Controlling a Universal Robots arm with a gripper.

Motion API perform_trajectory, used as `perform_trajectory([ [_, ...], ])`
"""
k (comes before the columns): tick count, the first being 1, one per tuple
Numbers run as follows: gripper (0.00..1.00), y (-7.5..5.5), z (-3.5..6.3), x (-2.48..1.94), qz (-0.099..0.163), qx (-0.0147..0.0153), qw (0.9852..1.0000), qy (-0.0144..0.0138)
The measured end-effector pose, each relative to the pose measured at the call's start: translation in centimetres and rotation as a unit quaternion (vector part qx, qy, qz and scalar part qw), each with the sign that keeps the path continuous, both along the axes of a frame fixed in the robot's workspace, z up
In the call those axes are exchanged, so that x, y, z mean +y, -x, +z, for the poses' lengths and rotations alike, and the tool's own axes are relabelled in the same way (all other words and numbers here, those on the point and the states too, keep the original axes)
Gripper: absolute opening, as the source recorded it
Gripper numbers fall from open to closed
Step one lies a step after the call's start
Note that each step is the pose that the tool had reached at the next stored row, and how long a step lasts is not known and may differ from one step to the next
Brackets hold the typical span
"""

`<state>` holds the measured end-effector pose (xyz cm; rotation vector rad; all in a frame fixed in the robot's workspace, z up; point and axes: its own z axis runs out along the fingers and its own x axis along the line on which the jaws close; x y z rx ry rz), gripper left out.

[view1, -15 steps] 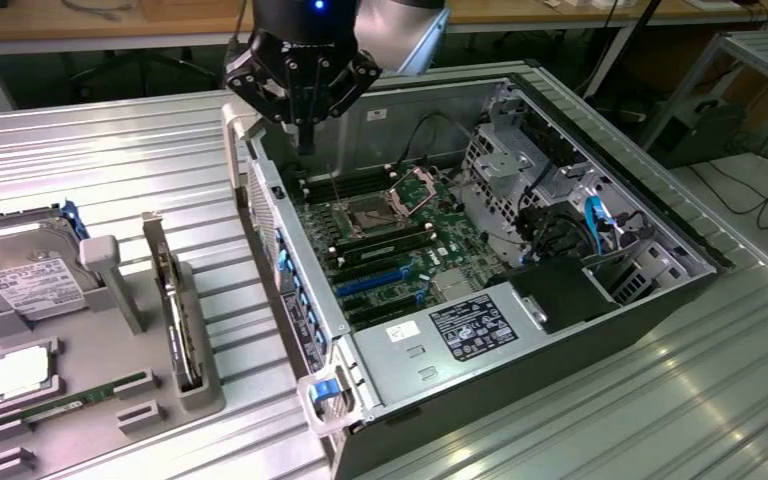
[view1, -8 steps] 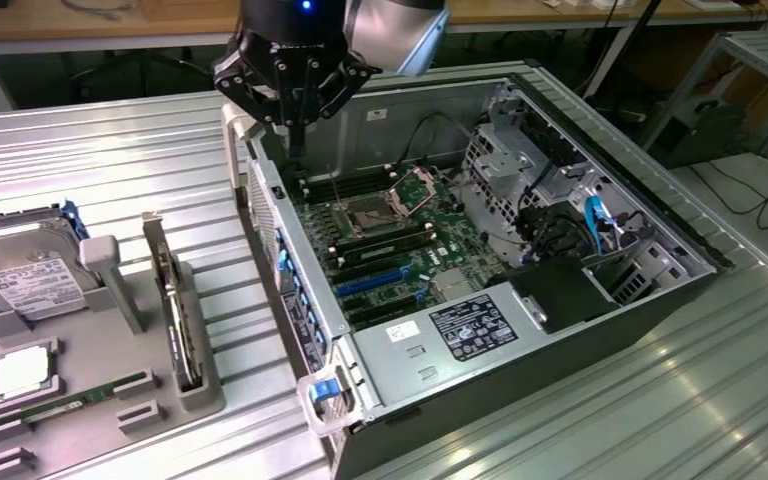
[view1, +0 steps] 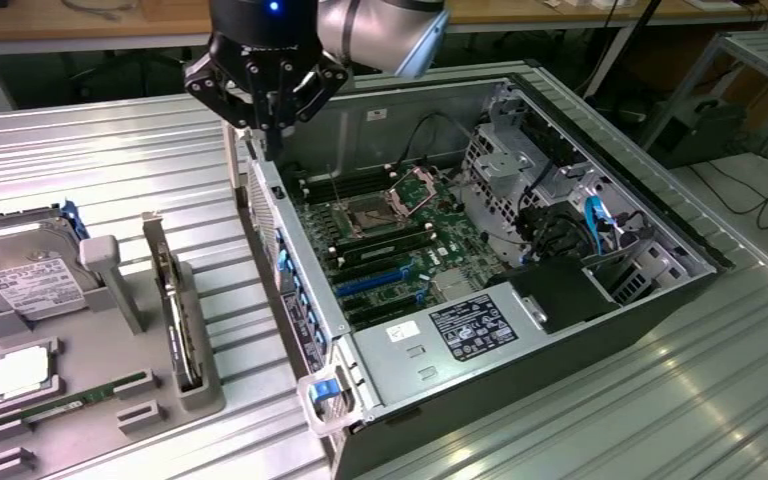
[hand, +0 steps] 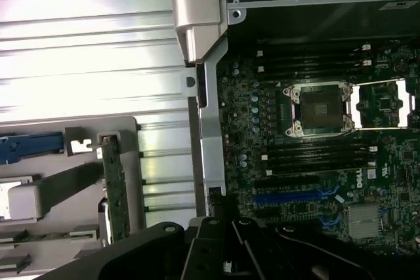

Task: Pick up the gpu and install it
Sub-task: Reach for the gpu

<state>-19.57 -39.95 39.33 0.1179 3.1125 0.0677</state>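
The gpu point(view1: 175, 300) stands on edge in a slot of the grey holder point(view1: 124, 300) at the exterior view's left, beside the open computer case point(view1: 598, 330). In the wrist view its green board edge point(hand: 117, 188) shows upright in the same holder. My gripper point(view1: 272, 122) hangs above the case's rear wall near its far corner, well away from the gpu. Its fingers are shut with nothing between them. Inside the case lies the motherboard point(view1: 404, 245) with blue card slots point(hand: 289, 196) and an open CPU socket point(hand: 321, 108).
On the holder also rest a silver hard drive point(view1: 31, 285), a thin RAM stick point(view1: 71, 405) and a square chip point(view1: 21, 372). The ribbed metal table point(view1: 117, 160) carries everything. Cables and drive bays point(view1: 584, 230) crowd the case's far side.
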Motion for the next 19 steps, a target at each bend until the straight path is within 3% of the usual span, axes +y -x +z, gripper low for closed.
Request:
perform_trajectory([
  [9, 0.11, 2.8, 0.0, -0.24, 0.003, 0.0, 1.0, 0.0],
  [19, 0.11, 4.1, 0.0, -1.21, 0.029, 0.0, 0.9996, -0.0001],
])
